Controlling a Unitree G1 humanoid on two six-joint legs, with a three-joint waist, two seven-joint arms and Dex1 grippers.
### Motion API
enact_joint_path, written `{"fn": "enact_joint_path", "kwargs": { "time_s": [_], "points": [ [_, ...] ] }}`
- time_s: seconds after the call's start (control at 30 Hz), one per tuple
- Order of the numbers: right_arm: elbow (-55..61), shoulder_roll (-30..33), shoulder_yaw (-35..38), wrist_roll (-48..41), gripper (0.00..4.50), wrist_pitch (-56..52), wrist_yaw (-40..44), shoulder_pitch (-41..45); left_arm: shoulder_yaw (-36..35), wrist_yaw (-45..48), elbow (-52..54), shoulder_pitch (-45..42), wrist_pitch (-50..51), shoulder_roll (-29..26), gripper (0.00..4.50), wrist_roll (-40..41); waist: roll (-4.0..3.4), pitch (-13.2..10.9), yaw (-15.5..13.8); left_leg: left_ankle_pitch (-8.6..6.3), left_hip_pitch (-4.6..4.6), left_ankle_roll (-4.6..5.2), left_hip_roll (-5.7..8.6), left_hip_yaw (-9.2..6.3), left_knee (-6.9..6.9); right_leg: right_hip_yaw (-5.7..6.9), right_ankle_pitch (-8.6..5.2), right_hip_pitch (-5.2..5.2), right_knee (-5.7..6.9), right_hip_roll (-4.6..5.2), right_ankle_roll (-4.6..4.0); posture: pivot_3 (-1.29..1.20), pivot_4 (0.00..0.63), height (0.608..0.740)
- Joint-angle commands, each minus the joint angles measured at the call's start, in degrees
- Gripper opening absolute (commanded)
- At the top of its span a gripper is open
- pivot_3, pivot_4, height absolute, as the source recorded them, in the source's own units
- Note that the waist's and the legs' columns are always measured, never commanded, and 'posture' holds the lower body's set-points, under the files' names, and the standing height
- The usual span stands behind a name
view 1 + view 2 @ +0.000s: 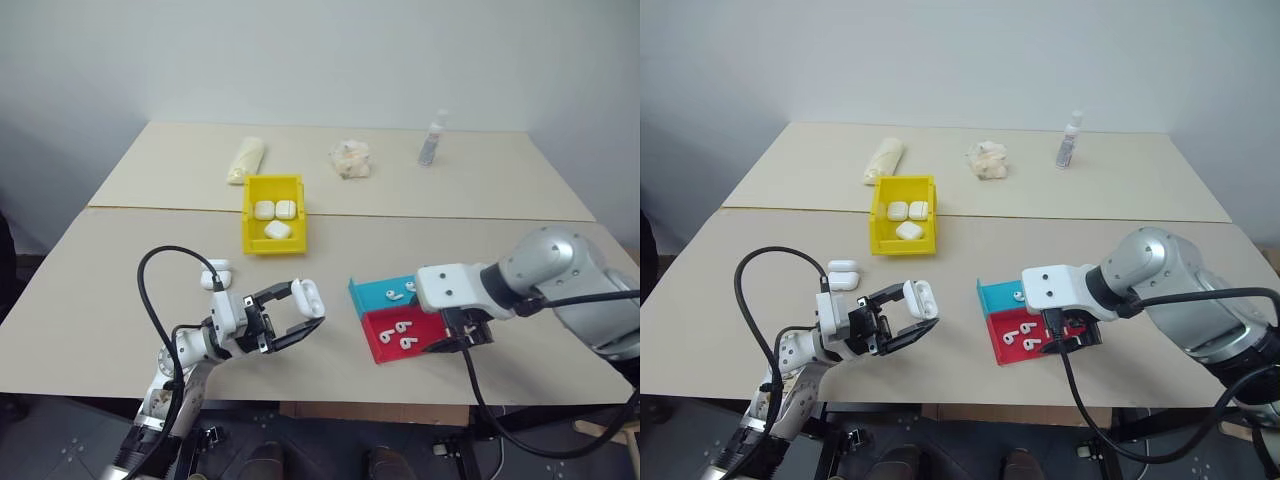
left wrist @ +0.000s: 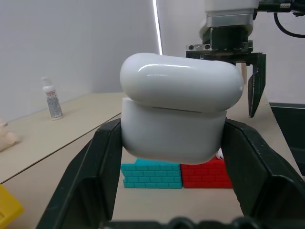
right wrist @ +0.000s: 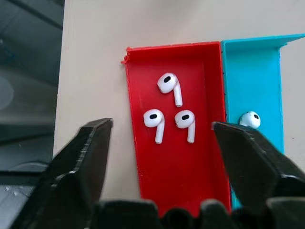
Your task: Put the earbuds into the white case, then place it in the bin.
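The left gripper [image 1: 300,312] fingers clamp a white case [image 1: 309,297]. The right gripper [image 3: 162,143] fingers stand spread above three earbuds [image 3: 175,124] in the red tray [image 3: 138,124], blue tray [image 3: 267,76] alongside.

left end effector [image 1: 296,313] grips white case [image 1: 310,297] | bin [image 1: 252,232] (yellow) holds three cases | right end effector [image 1: 462,338] over red tray [image 1: 382,342]

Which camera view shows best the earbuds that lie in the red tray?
The right wrist view: it looks straight down into the red tray, so all three earbuds are plain and separate between the right gripper fingers. In the head views, the earbuds are tiny white marks, partly hidden by the right arm. The left wrist view shows the tray's outer wall.
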State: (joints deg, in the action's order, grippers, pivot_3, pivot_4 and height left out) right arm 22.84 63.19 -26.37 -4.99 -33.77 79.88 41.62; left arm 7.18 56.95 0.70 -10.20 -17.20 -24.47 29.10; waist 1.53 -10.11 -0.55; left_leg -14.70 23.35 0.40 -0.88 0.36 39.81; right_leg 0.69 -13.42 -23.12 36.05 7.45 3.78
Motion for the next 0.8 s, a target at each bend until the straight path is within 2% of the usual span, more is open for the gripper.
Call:
{"fn": "enact_joint_path", "kwargs": {
  "time_s": [0.03, 0.13, 0.23, 0.4, 0.8],
  "points": [
    [-0.61, -0.88, -1.38, 4.16, 3.31, 3.42, 0.57, 0.49, -1.22, -1.13, 3.33, 0.51, 0.26, 0.68, 2.84, -1.06, 0.0, 0.0, 0.04, 0.0, 0.0, 0.0, 0.0, 0.0, 0.0, 0.0, 0.0, 0.0, 0.01, 0.0, 0.0, 0.0, 0.15, 0.74],
    [-1.7, -2.16, -2.22, 6.04, 3.31, 5.61, 0.67, 0.28, -1.51, -3.02, 4.94, 0.87, 1.76, 1.14, 2.84, -1.71, 0.0, 0.0, 0.08, 0.0, -0.01, 0.0, 0.0, 0.0, -0.01, -0.01, 0.0, -0.01, 0.01, 0.0, 0.0, 0.0, 0.15, 0.74],
    [-2.88, -3.36, -2.81, 7.98, 2.74, 7.82, 0.6, -0.1, -1.76, -3.76, 5.76, 1.01, 2.58, 1.12, 2.84, -2.48, 0.0, 0.0, 0.09, 0.0, -0.01, 0.0, -0.01, 0.0, -0.02, 0.0, 0.0, -0.01, 0.01, 0.0, 0.0, 0.0, 0.15, 0.74],
    [-4.94, -4.63, -3.55, 10.51, 2.74, 10.8, 1.4, -0.48, -1.93, -5.75, 7.97, 1.36, 6.52, 0.08, 2.84, -3.7, 0.0, 0.0, 0.17, 0.0, -0.03, 0.0, 0.0, 0.0, -0.02, 0.0, 0.0, 0.0, 0.02, -0.01, 0.0, 0.0, 0.15, 0.74],
    [-7.92, -7.86, -3.48, 12.89, 2.74, 13.88, 3.12, -1.14, -2.27, -6.98, 10.23, 2.18, 8.24, 0.2, 2.84, -5.1, 0.0, 0.0, 0.23, 0.0, -0.04, -0.01, -0.01, -0.01, -0.02, 0.0, 0.0, 0.01, 0.02, -0.01, 0.0, 0.0, 0.15, 0.74]
  ]
}}
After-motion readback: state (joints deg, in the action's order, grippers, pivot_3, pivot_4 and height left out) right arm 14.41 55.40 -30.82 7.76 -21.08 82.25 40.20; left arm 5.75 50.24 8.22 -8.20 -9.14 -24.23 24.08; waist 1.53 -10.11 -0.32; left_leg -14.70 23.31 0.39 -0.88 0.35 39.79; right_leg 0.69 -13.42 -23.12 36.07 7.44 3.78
